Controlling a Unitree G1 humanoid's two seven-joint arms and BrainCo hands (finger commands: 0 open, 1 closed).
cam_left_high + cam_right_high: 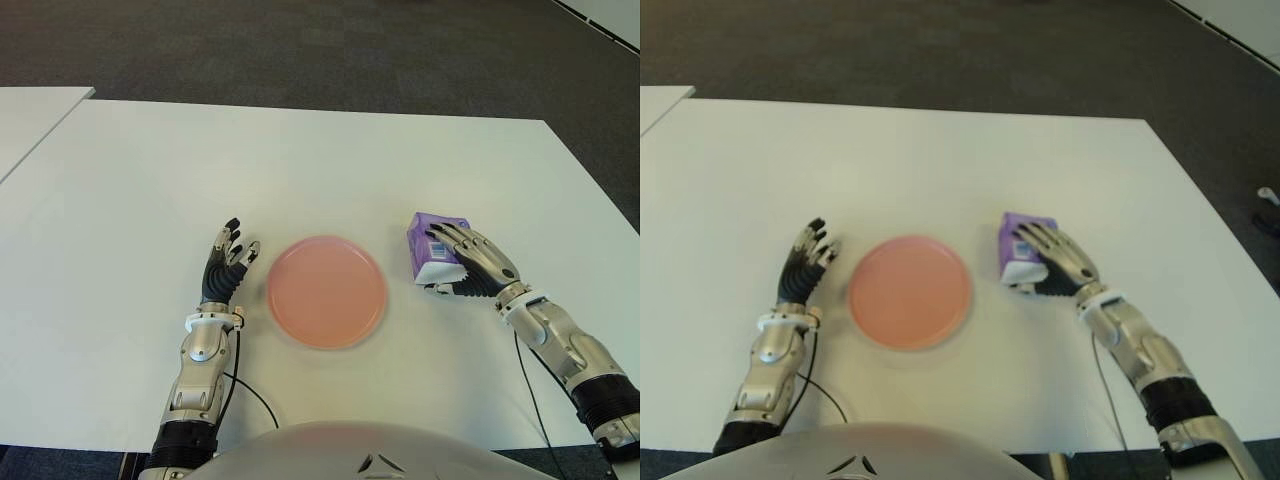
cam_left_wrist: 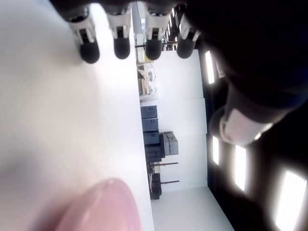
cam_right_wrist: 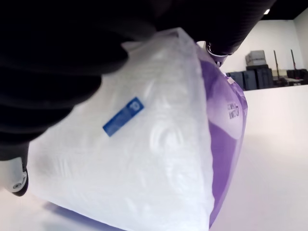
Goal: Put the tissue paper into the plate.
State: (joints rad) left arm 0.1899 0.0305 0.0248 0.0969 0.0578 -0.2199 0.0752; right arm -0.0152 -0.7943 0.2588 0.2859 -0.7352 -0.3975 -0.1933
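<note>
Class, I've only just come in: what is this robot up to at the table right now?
The robot's right hand is wrapped over a purple and white tissue paper pack, which shows on the white table to the right of the pink plate. The plate has nothing in it, so the pack has not yet been moved there. The left hand shows to the left of the plate, fingers extended and holding nothing.
</note>
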